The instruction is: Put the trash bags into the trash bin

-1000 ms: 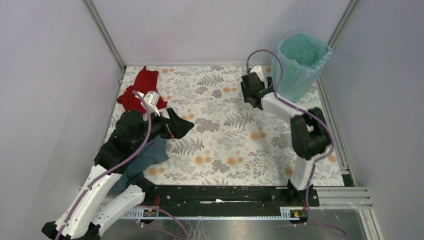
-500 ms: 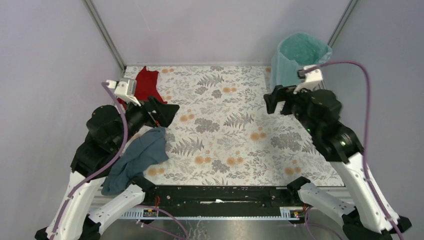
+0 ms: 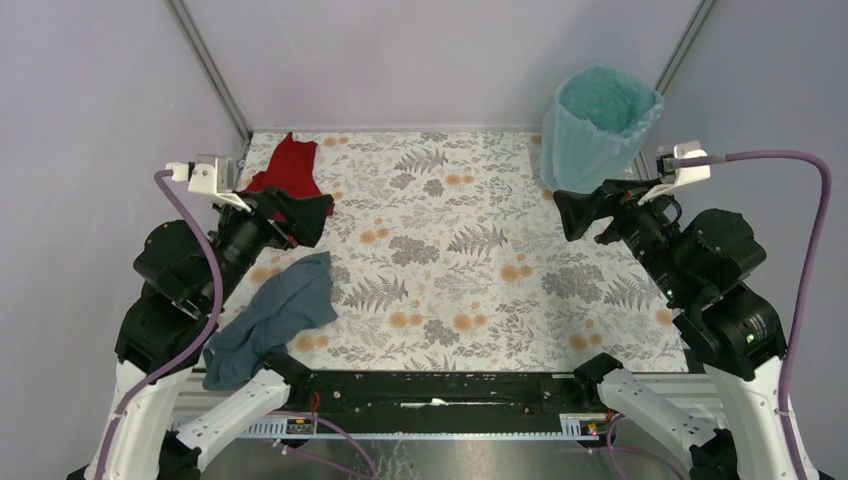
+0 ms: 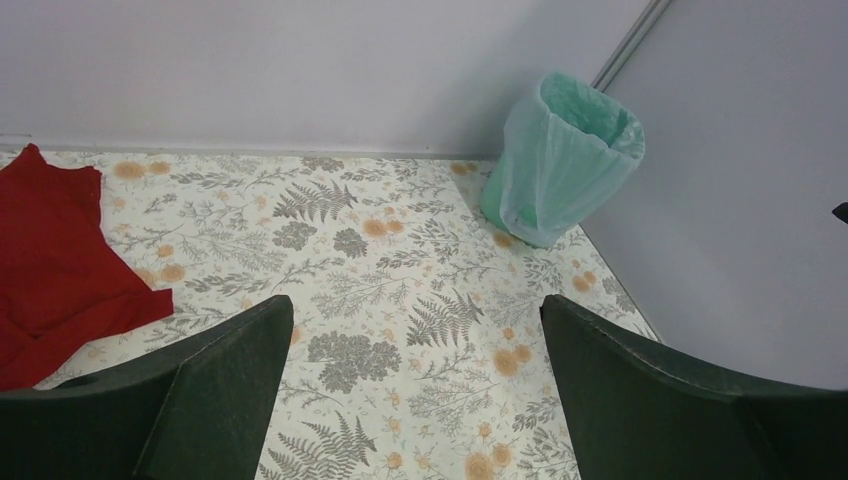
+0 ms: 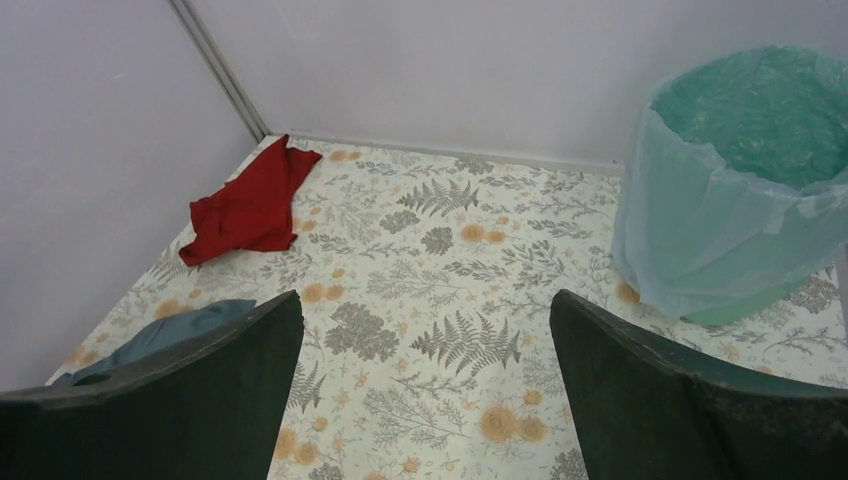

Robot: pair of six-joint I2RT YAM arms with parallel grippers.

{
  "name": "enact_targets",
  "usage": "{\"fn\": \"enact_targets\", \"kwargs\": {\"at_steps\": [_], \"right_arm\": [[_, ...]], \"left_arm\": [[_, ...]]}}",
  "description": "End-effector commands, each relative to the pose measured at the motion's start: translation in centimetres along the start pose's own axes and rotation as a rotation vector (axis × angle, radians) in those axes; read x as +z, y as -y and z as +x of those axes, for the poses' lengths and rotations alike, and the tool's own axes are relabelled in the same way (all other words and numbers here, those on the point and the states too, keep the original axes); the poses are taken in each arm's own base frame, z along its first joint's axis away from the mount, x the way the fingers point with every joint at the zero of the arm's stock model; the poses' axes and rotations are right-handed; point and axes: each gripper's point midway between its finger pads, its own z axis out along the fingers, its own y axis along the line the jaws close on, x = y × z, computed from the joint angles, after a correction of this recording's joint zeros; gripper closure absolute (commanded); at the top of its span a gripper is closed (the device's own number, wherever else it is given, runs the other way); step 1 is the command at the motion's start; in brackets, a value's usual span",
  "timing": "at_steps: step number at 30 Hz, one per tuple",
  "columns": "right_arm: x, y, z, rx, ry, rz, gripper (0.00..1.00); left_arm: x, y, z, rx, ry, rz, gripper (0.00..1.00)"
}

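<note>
The mint-green trash bin (image 5: 748,304) stands upright in the far right corner of the floral table. The pale-blue trash bag (image 3: 588,150) lines it, with its film folded over the rim and hanging down the outside; the bag (image 5: 700,225) also shows in the right wrist view and, as a small shape far off, the bag (image 4: 553,175) in the left wrist view. My right gripper (image 3: 563,215) hovers open just in front of the bin, apart from it. My left gripper (image 3: 316,218) hovers open at the left side. Both the left gripper (image 4: 415,305) and the right gripper (image 5: 425,297) hold nothing.
A red cloth (image 3: 290,165) lies at the far left corner, partly under my left gripper. A grey-blue cloth (image 3: 275,315) lies crumpled at the near left. Grey walls enclose the table on three sides, and the arm bases' black rail (image 3: 450,390) runs along the near edge.
The right arm has drawn back from beside the bin toward the near right. The left arm has moved back and left, toward the red cloth. Both grippers stayed open.
</note>
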Motion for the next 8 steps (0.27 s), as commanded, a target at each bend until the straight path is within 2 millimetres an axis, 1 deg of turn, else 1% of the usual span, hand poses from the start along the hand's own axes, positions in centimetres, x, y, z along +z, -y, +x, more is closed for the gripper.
{"fn": "enact_targets", "kwargs": {"at_steps": [1, 3, 5, 6, 8], "right_arm": [[0.5, 0.1, -0.6, 0.016, 0.011, 0.015, 0.00], [0.6, 0.2, -0.4, 0.018, 0.015, 0.022, 0.00], [1.2, -0.3, 0.7, -0.002, -0.024, -0.013, 0.00], [1.5, -0.1, 1.3, -0.001, -0.057, 0.003, 0.00], [1.8, 0.1, 1.5, 0.008, -0.070, 0.019, 0.00]], "left_arm": [[-0.6, -0.5, -0.4, -0.006, 0.023, -0.023, 0.01], [-0.5, -0.5, -0.2, -0.002, 0.016, -0.025, 0.01], [-0.4, -0.6, -0.1, 0.001, 0.009, -0.028, 0.01], [-0.4, -0.5, -0.1, 0.002, 0.008, -0.026, 0.01], [-0.3, -0.5, -0.1, 0.002, 0.007, -0.024, 0.01]]}}
